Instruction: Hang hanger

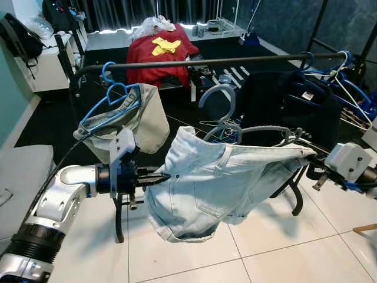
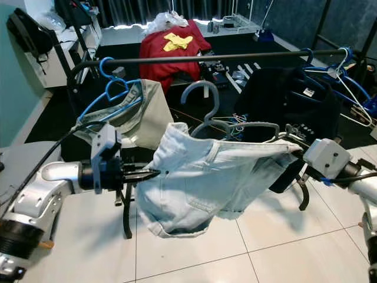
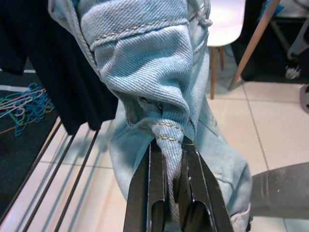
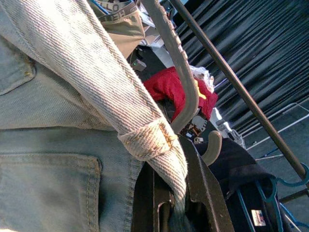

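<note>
Underfoot, white floor tiles meet dark carpet. Both claws pinch pale denim shorts on a grey hanger, held below the rail: left claw on one end, right claw on the other. A blue hanger with beige cloth hangs beside.
</note>
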### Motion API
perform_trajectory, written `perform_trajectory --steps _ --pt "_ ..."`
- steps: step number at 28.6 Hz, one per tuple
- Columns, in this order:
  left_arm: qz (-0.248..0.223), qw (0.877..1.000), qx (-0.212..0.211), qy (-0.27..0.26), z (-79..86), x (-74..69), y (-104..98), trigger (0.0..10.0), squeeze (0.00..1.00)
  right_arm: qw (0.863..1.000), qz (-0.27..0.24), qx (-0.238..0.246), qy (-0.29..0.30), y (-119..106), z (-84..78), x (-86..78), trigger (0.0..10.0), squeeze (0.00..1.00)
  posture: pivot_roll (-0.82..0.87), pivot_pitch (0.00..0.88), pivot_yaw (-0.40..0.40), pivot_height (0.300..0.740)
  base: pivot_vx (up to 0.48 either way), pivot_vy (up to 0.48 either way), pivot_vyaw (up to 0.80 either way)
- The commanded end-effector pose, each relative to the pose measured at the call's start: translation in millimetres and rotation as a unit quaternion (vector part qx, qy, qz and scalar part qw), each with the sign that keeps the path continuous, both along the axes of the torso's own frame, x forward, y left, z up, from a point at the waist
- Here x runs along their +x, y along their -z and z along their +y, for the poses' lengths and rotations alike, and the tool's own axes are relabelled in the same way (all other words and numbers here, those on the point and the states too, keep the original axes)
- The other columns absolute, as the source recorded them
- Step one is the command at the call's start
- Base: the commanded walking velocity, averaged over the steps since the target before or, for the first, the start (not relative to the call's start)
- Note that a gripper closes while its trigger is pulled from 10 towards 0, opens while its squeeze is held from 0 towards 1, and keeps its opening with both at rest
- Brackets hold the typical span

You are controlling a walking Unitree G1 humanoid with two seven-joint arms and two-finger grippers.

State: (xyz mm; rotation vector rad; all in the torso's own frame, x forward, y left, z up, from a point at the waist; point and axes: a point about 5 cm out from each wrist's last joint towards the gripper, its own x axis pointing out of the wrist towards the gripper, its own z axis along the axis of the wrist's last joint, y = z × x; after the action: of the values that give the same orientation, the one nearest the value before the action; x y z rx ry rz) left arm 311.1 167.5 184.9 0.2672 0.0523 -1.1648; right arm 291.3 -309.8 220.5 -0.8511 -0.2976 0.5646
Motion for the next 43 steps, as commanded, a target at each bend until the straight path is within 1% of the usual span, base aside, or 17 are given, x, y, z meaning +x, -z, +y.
perform_trajectory --steps 1,6,10,14,19,22,25,29,31,32,33,34,36,38,39,42,43 --pt "0.043 0.995 0.067 -0.065 36.7 -2.0 18 0.0 0.0 0.995 -0.043 0.031 0.082 -21 -32.7 -6.9 0.0 0.0 -0.07 0.067 0.025 0.74 0.0 0.0 0.0" --pt "0.055 0.992 0.094 -0.063 43.3 -4.3 21 0.0 0.0 0.994 -0.039 0.03 0.095 -23 -40.2 -8.6 0.0 0.0 -0.07 0.072 0.024 0.74 0.0 0.0 0.0" --pt "0.063 0.991 0.104 -0.061 45.6 -5.9 23 0.0 0.0 0.994 -0.039 0.029 0.1 -24 -43.5 -9.2 0.0 0.0 -0.07 0.074 0.025 0.74 0.0 0.0 0.0" --pt "0.104 0.983 0.145 -0.045 55.8 -14.1 32 0.0 0.0 0.993 -0.035 0.024 0.113 -28 -52.3 -11.2 0.0 0.0 -0.07 0.078 0.026 0.74 0.0 0.0 0.0" --pt "0.126 0.977 0.17 -0.031 59.6 -18.7 36 0.0 0.0 0.995 -0.033 0.015 0.096 -32 -50.7 -10.9 0.0 0.0 -0.07 0.078 0.027 0.74 0.0 0.0 0.0" --pt "0.125 0.976 0.176 -0.031 59.9 -18.7 36 0.0 0.0 0.996 -0.036 0.014 0.085 -34 -48.1 -10.3 0.0 0.0 -0.07 0.078 0.027 0.74 0.0 0.0 0.0" --pt "0.126 0.971 0.202 -0.024 57.9 -18.3 38 0.0 0.0 0.996 -0.068 -0.012 0.057 -44 -34.1 -4.6 0.0 0.0 -0.07 0.076 0.026 0.74 0.0 0.0 0.0" --pt "0.126 0.97 0.204 -0.025 57.0 -17.6 39 0.0 0.0 0.996 -0.078 -0.017 0.05 -47 -30.0 -2.8 0.0 0.0 -0.07 0.076 0.026 0.74 0.0 0.0 0.0" --pt "0.108 0.972 0.203 -0.046 53.1 -10.2 36 0.0 0.0 0.995 -0.095 -0.024 0.025 -51 -16.4 2.4 0.0 0.0 -0.07 0.075 0.029 0.74 0.0 0.0 0.0" --pt "0.108 0.972 0.203 -0.046 53.1 -10.2 36 0.0 0.0 0.995 -0.095 -0.024 0.025 -51 -16.4 2.4 0.0 0.0 -0.07 0.075 0.029 0.74 0.0 0.0 0.0" --pt "0.099 0.971 0.208 -0.06 47.2 -3.4 36 0.0 0.0 0.991 -0.124 -0.049 -0.004 -56 2.5 8.1 0.0 0.0 -0.06 0.074 0.032 0.74 0.0 0.0 0.0" --pt "0.1 0.97 0.215 -0.058 45.1 -2.7 37 0.0 0.0 0.988 -0.138 -0.062 -0.017 -58 9.9 9.9 0.0 0.0 -0.06 0.074 0.033 0.74 0.0 0.0 0.0" --pt "0.1 0.97 0.215 -0.058 45.1 -2.7 37 0.0 0.0 0.988 -0.138 -0.062 -0.017 -58 9.9 9.9 0.0 0.0 -0.06 0.074 0.033 0.74 0.0 0.0 0.0" --pt "0.103 0.969 0.22 -0.054 41.9 -2.7 40 0.0 0.0 0.982 -0.158 -0.092 -0.039 -60 21.5 11.2 0.0 0.0 -0.06 0.075 0.034 0.74 0.0 0.0 0.0" --pt "0.103 0.969 0.22 -0.054 41.9 -2.7 40 0.0 0.0 0.982 -0.158 -0.092 -0.039 -60 21.5 11.2 0.0 0.0 -0.06 0.075 0.034 0.74 0.0 0.0 0.0" --pt "0.104 0.967 0.228 -0.047 36.9 -2.7 42 0.0 0.0 0.972 -0.172 -0.132 -0.087 -54 41.6 11.5 0.0 0.0 -0.06 0.076 0.035 0.74 0.0 0.0 0.0" --pt "0.104 0.967 0.228 -0.047 36.9 -2.7 42 0.0 0.0 0.972 -0.172 -0.132 -0.087 -54 41.6 11.5 0.0 0.0 -0.06 0.076 0.035 0.74 0.0 0.0 0.0"
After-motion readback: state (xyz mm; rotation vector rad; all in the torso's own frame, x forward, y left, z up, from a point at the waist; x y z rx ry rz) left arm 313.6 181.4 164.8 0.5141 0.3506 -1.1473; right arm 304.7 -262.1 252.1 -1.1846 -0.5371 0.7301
